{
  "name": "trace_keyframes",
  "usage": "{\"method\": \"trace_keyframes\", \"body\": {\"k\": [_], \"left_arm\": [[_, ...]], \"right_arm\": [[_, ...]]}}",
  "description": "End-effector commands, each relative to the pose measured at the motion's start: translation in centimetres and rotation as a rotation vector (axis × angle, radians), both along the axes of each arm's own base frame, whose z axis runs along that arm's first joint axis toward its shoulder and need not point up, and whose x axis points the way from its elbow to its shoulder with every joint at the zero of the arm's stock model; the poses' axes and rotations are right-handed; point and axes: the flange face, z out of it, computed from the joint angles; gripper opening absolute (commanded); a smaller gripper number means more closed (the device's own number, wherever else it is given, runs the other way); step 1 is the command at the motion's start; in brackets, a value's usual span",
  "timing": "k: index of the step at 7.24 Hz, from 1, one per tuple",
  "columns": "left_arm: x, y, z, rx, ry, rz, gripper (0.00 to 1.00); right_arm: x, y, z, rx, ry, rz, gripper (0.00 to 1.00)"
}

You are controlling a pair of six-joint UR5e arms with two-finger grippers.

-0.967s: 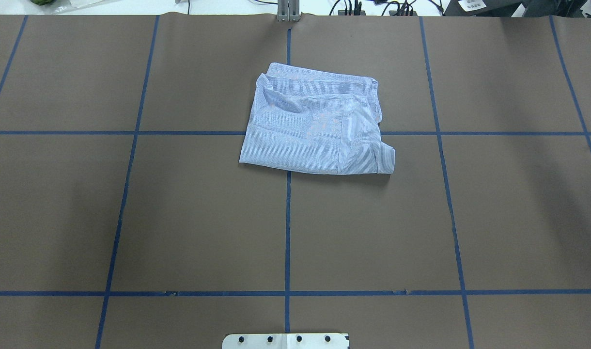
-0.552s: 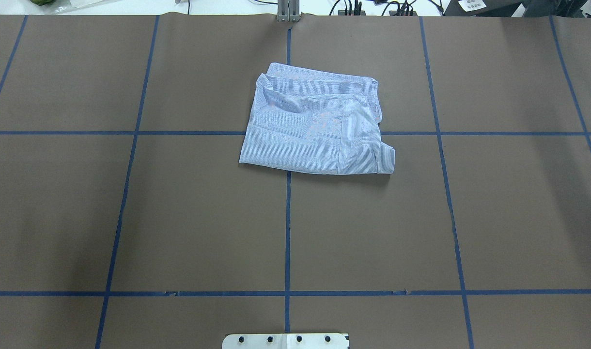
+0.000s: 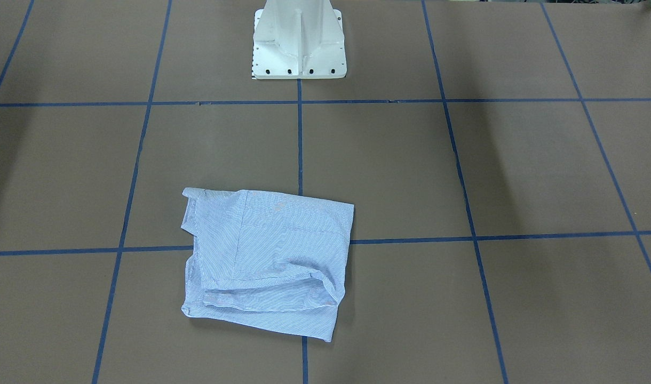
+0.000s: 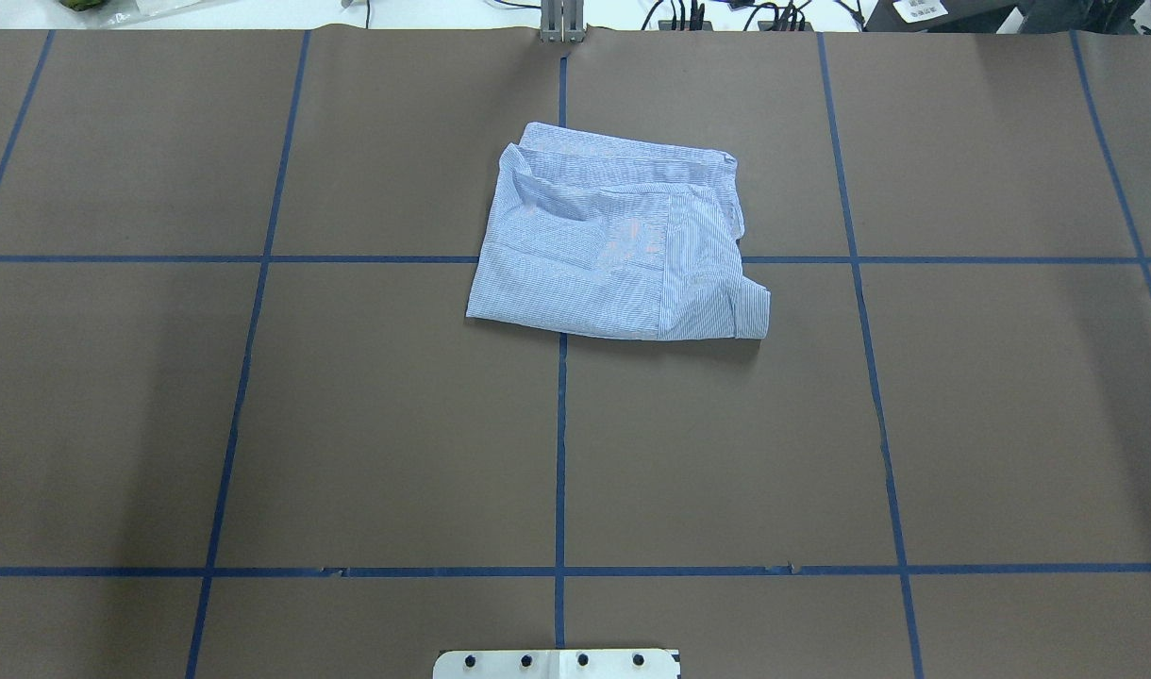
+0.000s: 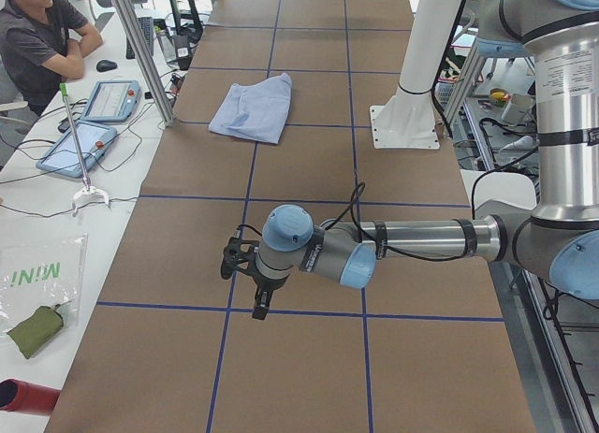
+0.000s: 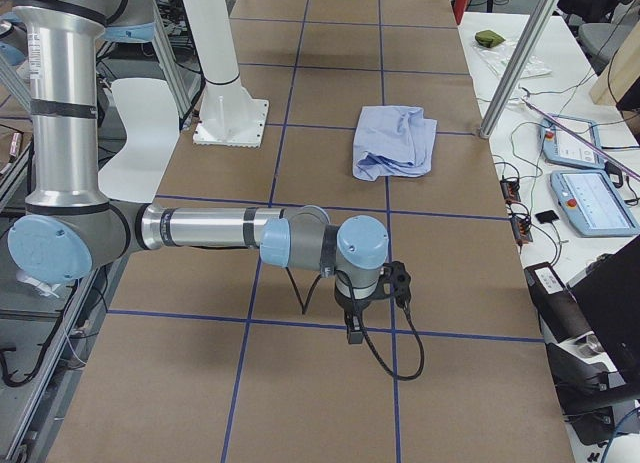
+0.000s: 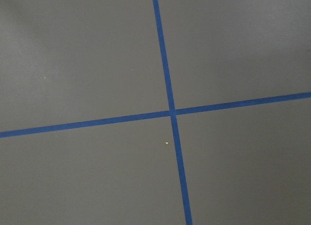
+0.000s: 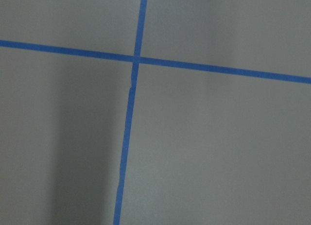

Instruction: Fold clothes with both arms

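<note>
The clothes are one light blue striped shirt (image 4: 613,245), folded into a rough rectangle and lying flat on the brown table near the far middle; it also shows in the front-facing view (image 3: 267,261) and both side views (image 5: 253,108) (image 6: 395,143). Neither arm touches it. My left gripper (image 5: 260,307) hangs low over the table far from the shirt, pointing down, and it is open. My right gripper (image 6: 352,333) hangs the same way at the other end, also open. Both wrist views show only bare table and blue tape lines.
The white pedestal base (image 3: 299,48) stands at the robot's side of the table. A seated person (image 5: 37,40) and tablets (image 5: 112,101) (image 6: 590,198) are on the white bench past the far edge. A green pouch (image 5: 36,328) lies there too.
</note>
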Motion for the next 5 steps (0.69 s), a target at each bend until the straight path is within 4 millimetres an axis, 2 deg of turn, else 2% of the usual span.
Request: {"method": "trace_keyframes", "body": {"k": [1, 3, 5], "left_arm": [[-0.55, 0.29, 0.49, 0.001, -0.002, -0.013, 1.0], [-0.59, 0.1, -0.09, 0.006, -0.005, -0.018, 1.0], [-0.5, -0.23, 0.4, -0.029, -0.067, -0.027, 1.0]], "right_arm": [[0.03, 0.73, 0.48, -0.006, 0.003, -0.005, 1.0], [0.05, 0.08, 0.11, -0.006, 0.0, 0.004, 1.0], [0.06, -0.21, 0.03, -0.013, 0.008, 0.012, 1.0]]}}
